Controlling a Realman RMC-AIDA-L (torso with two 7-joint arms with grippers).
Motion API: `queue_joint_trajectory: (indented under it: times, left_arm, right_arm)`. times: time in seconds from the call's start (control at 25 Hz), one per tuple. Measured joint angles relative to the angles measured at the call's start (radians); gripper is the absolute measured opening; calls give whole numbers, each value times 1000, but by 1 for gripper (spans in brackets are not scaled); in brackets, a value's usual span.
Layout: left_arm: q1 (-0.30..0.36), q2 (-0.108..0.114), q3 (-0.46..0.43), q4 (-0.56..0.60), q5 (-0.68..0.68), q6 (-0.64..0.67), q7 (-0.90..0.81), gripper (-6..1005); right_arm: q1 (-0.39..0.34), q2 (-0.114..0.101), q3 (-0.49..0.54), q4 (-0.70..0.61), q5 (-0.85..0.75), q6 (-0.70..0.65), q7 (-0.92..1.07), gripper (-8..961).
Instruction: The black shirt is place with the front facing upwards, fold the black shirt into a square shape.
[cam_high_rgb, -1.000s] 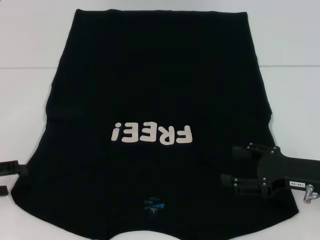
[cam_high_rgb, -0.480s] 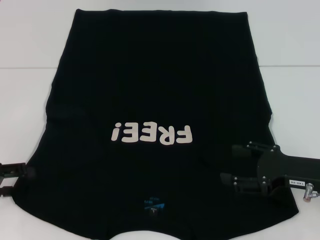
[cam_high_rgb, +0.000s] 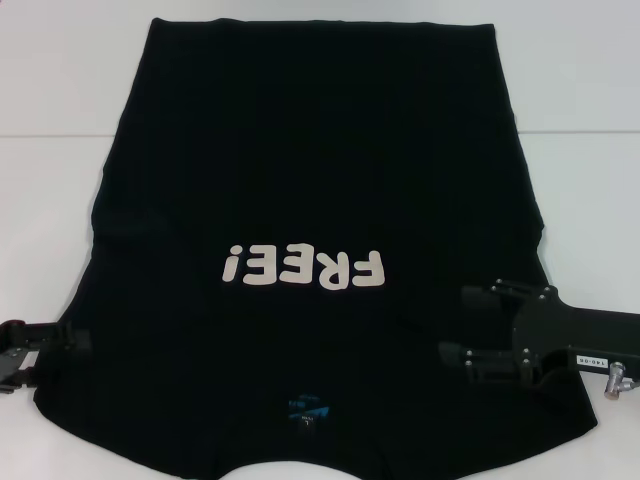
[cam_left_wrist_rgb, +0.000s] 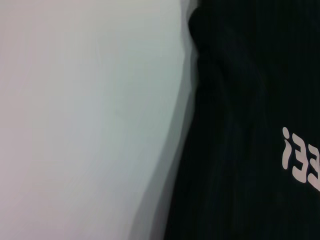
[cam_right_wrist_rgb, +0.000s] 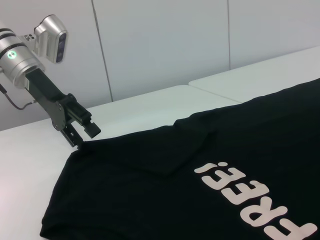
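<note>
The large black soft-fabric T-shirt (cam_high_rgb: 320, 200) with cream lettering lies flat and face-up on the white surface (cam_high_rgb: 60, 90), sleeves seemingly tucked in, no body fold made. The left gripper (cam_high_rgb: 62, 345) is at its left edge and the right gripper (cam_high_rgb: 475, 330) above its right side, both with jaws spread.

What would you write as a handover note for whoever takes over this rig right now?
Left gripper: fingers open, at the shirt's left edge near the shoulder; nothing visibly gripped.
Right gripper: fingers open, above the right side of the black shirt, below the "FREE!" lettering.
Shirt: spread flat on the white table, front up, neck label toward the robot, hem at the far side.
Done: sleeves look already tucked in; no fold of the body visible.
Left: grip the near edge on both sides and fold the shirt into a square.
</note>
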Motion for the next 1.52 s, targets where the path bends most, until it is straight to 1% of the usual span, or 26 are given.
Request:
queue_joint_trajectory:
  times: [0.4, 0.68, 0.84, 1.04, 1.28, 1.36, 1.52]
  left_arm:
    - [-8, 3, 23, 4, 4, -8, 0, 939]
    - [-9, 2, 71, 16, 10, -17, 0, 939]
    - [-15, 0, 96, 33, 35, -22, 0, 939]
    - [-12, -8, 136, 56, 41, -39, 1, 795]
    - [-10, -11, 151, 60, 43, -53, 2, 567]
    - [-10, -12, 154, 60, 47, -53, 2, 319]
    - [-9, -12, 154, 60, 57, -53, 6, 166]
  right_arm:
    - [3, 0, 4, 0, 0, 0, 0, 889]
    - [4, 0, 12, 0, 3, -2, 0, 888]
    - [4, 0, 23, 0, 3, -15, 0, 888]
    - [3, -3, 48, 0, 3, -39, 0, 888]
    - [-1, -3, 66, 0, 3, -47, 0, 888]
    - [-2, -3, 66, 0, 3, -47, 0, 887]
    - [-4, -2, 69, 0, 3, -48, 0, 887]
